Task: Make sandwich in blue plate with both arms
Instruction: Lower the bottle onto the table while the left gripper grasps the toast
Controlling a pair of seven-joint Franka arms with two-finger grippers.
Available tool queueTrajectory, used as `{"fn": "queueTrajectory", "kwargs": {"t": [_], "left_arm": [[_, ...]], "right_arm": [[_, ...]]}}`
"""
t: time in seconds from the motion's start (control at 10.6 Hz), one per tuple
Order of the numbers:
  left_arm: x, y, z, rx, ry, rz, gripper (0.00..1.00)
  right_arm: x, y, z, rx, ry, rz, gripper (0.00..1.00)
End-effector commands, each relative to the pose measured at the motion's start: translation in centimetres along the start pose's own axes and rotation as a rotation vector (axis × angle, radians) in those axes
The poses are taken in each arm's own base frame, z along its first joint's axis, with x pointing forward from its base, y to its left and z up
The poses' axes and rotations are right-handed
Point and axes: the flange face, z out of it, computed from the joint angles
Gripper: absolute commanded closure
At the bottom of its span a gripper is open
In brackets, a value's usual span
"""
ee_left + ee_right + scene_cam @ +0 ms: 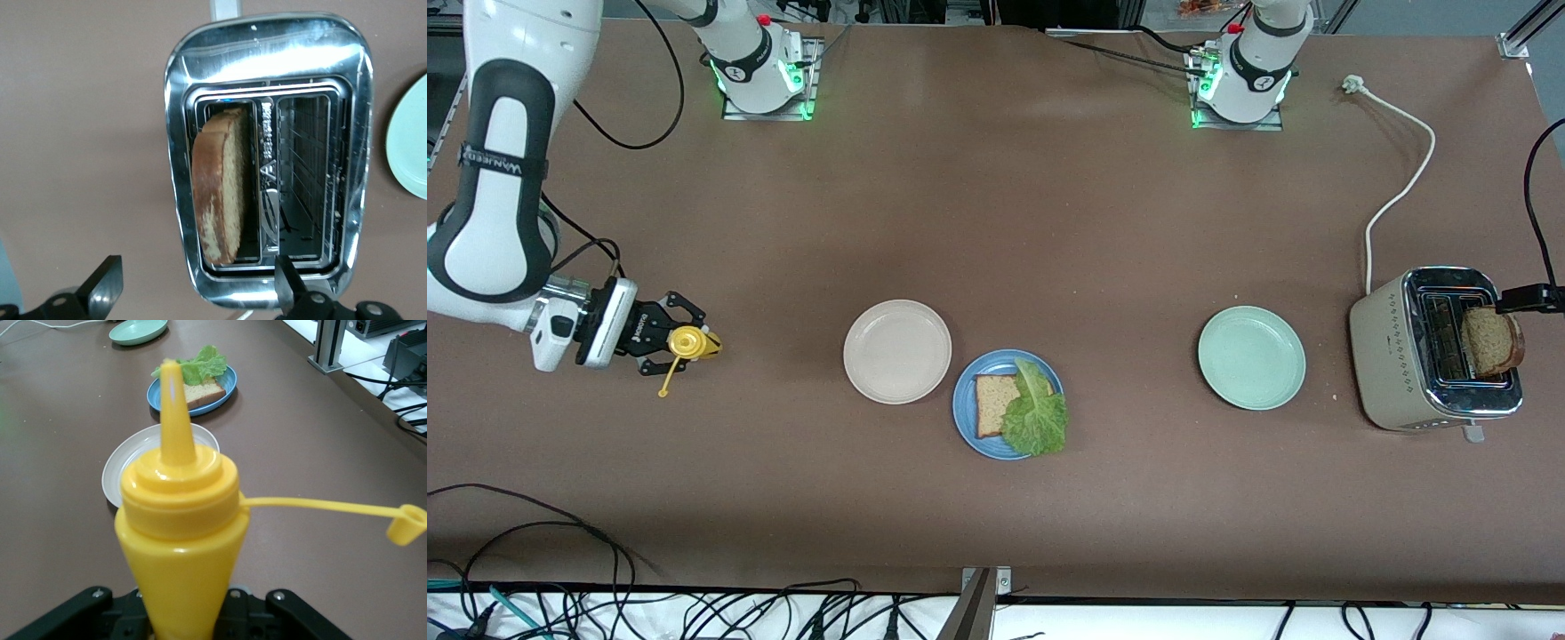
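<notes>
- My right gripper hangs over the counter at the right arm's end, jaws clamped on a yellow squeeze bottle, its nozzle uncapped and the cap dangling on its strap.
- My left gripper hovers over the toaster at the left arm's end, jaws spread wide, gripping nothing.
- One bread slice stands upright in a toaster slot; the other slot sits bare.
- The blue plate lies mid-counter with a second slice and a lettuce leaf on top of it.
- A white plate sits just beside the blue one; a green plate lies toward the toaster.
</notes>
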Motion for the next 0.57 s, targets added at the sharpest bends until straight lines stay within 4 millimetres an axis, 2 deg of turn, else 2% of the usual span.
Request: {"fn": "queueTrajectory", "kwargs": {"t": [0.0,0.28,0.38,0.47], "left_arm": [[1.7,-1.1,2.3,0.009,0.016,0.019,0.00],[2.1,-1.1,2.4,-0.005,0.031,0.014,0.00],[2.1,-1.1,2.4,-0.006,0.029,0.016,0.03],[2.1,-1.1,2.3,-0.005,0.031,0.015,0.12]], "right_arm": [[-3.7,0.6,3.3,0.049,0.142,-0.059,1.00],[-7.2,1.4,6.1,0.053,0.221,-0.069,1.00],[-8.2,1.8,6.9,0.063,0.254,-0.067,1.00],[-8.9,1.9,7.5,0.074,0.283,-0.063,1.00]]}}
